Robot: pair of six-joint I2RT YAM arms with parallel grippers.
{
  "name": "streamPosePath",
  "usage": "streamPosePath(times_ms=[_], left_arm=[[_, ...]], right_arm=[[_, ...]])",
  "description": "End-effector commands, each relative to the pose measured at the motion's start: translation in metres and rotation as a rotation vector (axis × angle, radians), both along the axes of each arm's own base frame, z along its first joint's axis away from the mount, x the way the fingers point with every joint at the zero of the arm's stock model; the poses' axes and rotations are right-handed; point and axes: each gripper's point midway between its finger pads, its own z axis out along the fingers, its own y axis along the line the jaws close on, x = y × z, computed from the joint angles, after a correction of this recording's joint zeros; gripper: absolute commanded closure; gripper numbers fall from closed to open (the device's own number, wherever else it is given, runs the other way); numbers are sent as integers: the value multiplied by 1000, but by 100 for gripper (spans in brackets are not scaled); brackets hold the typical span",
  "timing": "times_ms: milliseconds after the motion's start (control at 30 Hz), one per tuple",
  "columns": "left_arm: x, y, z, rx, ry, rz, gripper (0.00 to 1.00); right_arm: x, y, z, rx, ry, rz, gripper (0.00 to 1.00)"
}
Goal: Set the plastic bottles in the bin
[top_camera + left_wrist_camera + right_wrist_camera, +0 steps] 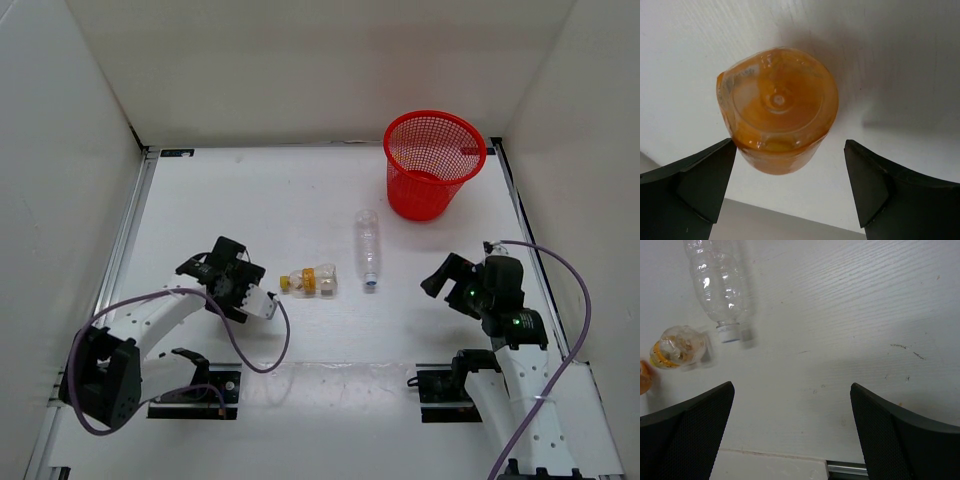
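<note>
The orange stubby bottle [776, 107] stands just ahead of my left gripper [790, 175], seen end-on and nearer the left finger; the jaws are open and not touching it. In the top view the left gripper [232, 278] hides it. The clear bottle with the yellow cap and label [310, 281] lies on its side to the right of it. The slim clear bottle [367, 248] lies with its blue cap toward me. The red mesh bin [433, 160] stands at the far right. My right gripper [442, 275] is open and empty, right of the slim bottle [720, 280].
White walls enclose the table on the left, back and right. The right wrist view shows the yellow-label bottle [677, 346] and a sliver of the orange bottle [644, 377] at its left edge. Purple cables loop beside both arm bases.
</note>
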Motion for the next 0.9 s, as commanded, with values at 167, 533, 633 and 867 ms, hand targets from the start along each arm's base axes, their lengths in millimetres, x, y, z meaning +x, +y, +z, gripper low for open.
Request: streamPosePath(times_ms=[167, 533, 633, 867], left_arm=[[15, -30, -5, -103, 100, 69, 8], [47, -29, 46, -207, 157, 367, 90], [98, -53, 114, -400, 67, 489, 90], [236, -185, 385, -1157, -192, 457, 90]], right_arm=[[12, 4, 24, -10, -58, 51, 0], [20, 4, 34, -10, -75, 51, 0], [20, 4, 29, 5, -56, 25, 0], [17, -3, -4, 24, 57, -77, 0]])
